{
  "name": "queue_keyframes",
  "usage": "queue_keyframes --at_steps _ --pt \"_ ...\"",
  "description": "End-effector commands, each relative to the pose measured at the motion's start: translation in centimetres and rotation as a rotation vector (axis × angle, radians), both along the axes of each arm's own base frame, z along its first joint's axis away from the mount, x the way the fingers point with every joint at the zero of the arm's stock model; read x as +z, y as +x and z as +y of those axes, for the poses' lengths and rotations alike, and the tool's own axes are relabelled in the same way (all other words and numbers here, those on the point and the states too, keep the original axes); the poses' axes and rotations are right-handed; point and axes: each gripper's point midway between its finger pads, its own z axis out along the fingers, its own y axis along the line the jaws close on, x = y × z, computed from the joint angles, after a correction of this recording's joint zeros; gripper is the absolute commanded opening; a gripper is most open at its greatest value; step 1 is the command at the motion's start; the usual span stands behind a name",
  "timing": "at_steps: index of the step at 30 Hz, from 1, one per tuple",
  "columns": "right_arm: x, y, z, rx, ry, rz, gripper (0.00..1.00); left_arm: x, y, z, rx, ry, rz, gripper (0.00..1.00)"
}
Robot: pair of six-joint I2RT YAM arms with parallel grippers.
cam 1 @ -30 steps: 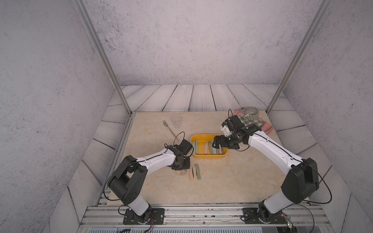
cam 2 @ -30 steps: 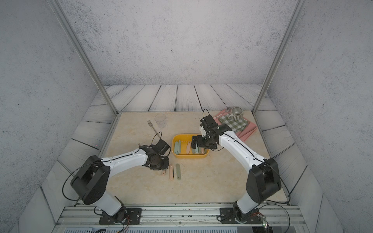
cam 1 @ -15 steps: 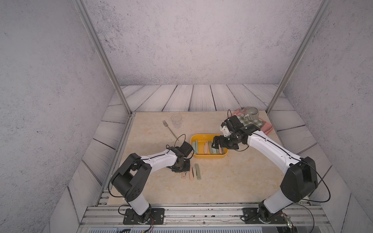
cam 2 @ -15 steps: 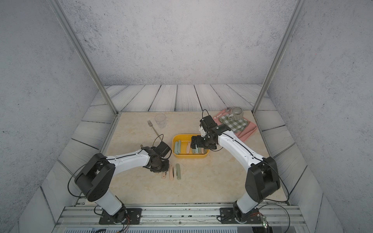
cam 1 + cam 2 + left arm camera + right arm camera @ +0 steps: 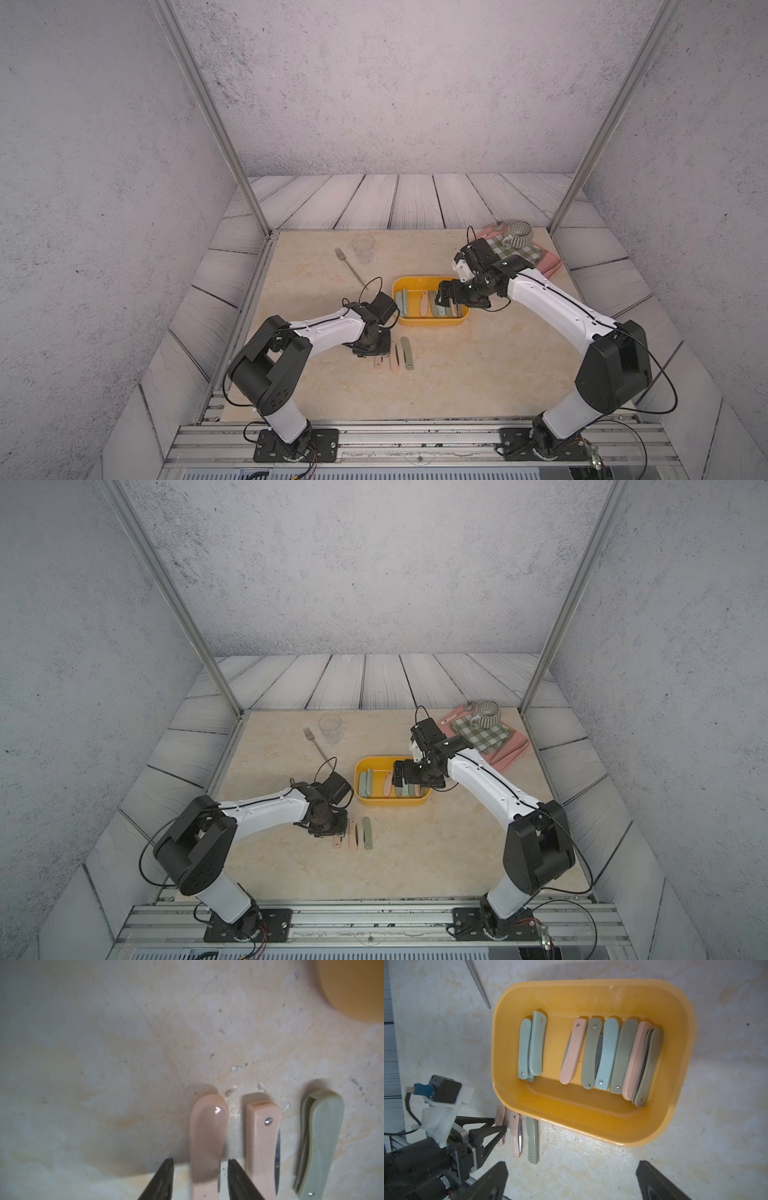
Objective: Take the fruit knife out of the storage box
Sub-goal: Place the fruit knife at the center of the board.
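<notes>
Left jaws are standing released astride a pink folded plastic fruit knife (image 5: 205, 1136) lying on the beige marble bench (image 5: 457, 374), just outside the yellow rounded plastic storage box's (image 5: 430, 323) 7 o'clock rim. Right jaws are hovering spread wide above other folded knives (image 5: 608, 1053) inside.

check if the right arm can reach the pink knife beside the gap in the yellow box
Probably yes: the right gripper hangs open over the storage box; nothing covers the pink knife.

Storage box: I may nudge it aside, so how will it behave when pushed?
The box probably slides easily, being smooth plastic on a polished table. Shallow and wide, it seems unlikely to tip. The loose knives inside would likely shift.
</notes>
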Motion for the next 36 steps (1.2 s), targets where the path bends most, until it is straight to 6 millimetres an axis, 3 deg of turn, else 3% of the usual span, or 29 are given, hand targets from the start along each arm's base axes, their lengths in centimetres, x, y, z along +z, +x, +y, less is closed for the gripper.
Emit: queue_keyframes --at_steps 1,5,13,17,30,36 --pt "-0.4 0.3 0.1 -0.003 -0.011 0.009 0.99 2.3 1.0 -0.2 -0.002 -0.009 -0.067 0.50" --pt "-0.6 0.8 0.4 0.006 -0.017 0.008 0.98 5.5 2.4 -0.8 0.000 -0.047 -0.155 0.55" --pt "-1.7 2.9 1.3 0.010 -0.041 0.004 0.52 12.0 4.1 -1.8 -0.015 -0.126 -0.291 0.61" --pt "-3.0 4.3 2.2 0.015 -0.044 0.020 0.39 14.0 4.3 -2.0 -0.022 -0.158 -0.327 0.63" --pt "-7.8 7.6 5.2 0.038 -0.075 0.084 0.49 16.3 3.9 -0.7 -0.033 -0.166 -0.425 0.70" --pt "-10.1 8.0 5.8 0.043 -0.098 0.120 0.55 17.2 3.9 0.3 -0.029 -0.152 -0.471 0.85"
